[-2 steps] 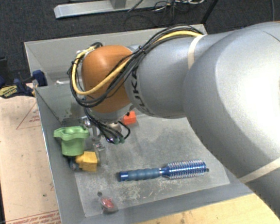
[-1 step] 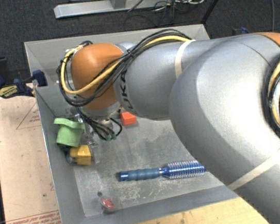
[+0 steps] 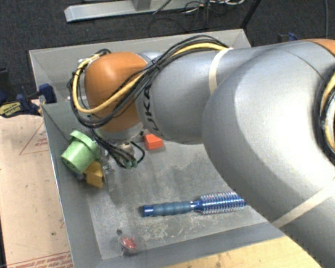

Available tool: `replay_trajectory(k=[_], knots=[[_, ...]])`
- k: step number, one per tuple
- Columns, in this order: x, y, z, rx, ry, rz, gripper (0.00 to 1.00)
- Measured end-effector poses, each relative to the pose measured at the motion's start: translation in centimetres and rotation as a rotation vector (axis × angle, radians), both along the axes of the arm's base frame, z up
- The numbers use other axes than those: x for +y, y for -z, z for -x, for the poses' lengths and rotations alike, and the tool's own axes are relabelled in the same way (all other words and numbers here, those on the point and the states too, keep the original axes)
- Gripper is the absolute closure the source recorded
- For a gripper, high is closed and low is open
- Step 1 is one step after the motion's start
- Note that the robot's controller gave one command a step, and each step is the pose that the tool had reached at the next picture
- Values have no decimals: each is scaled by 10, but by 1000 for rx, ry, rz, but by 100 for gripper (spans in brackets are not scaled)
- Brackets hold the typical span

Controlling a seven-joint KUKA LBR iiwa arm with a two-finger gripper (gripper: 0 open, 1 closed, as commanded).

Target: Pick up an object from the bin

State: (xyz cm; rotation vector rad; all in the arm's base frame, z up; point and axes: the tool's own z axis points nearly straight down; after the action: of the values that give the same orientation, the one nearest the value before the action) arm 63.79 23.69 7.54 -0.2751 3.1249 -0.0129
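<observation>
Pos. of gripper [image 3: 112, 162]: low in bin [image 3: 173, 254], upper-left qtr, below orange wrist cover [image 3: 114, 88]. Open/closed state: cannot tell, masked by cover. No obj. visible in grasp.

Nearest obj.: green cylinder [image 3: 78, 151], lying tilted against bin's left wall, just beside gripper. Below it, touching: yellow piece [image 3: 95, 175]. On gripper's other side, near: orange block [image 3: 152, 142], partly under arm. Well apart, toward front: blue brush [image 3: 194, 205], flat on floor. Near front-left corner: small reddish item [image 3: 128, 244].

Handling est. (judgement only) for green cylinder as nearest candidate:
- Prob. hollow and light; stiff enough for moderate squeeze.
- Smooth, rounded skin, so liable to roll or slip.
- Take across dia. at mid-length, not at rim.
- Mind wall clearance and yellow piece: risk of pinching both together.

Alt. candidate, blue brush:
- Light; rigid handle, softer bristle end.
- Grip handle approx. mid-way, across narrow width; avoid bristles.
- Expect tipping toward head if taken too far back.
</observation>
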Motion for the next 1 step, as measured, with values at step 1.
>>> replay_trajectory(k=[1], knots=[[5, -12, 5, 0, -7, -6, 100]])
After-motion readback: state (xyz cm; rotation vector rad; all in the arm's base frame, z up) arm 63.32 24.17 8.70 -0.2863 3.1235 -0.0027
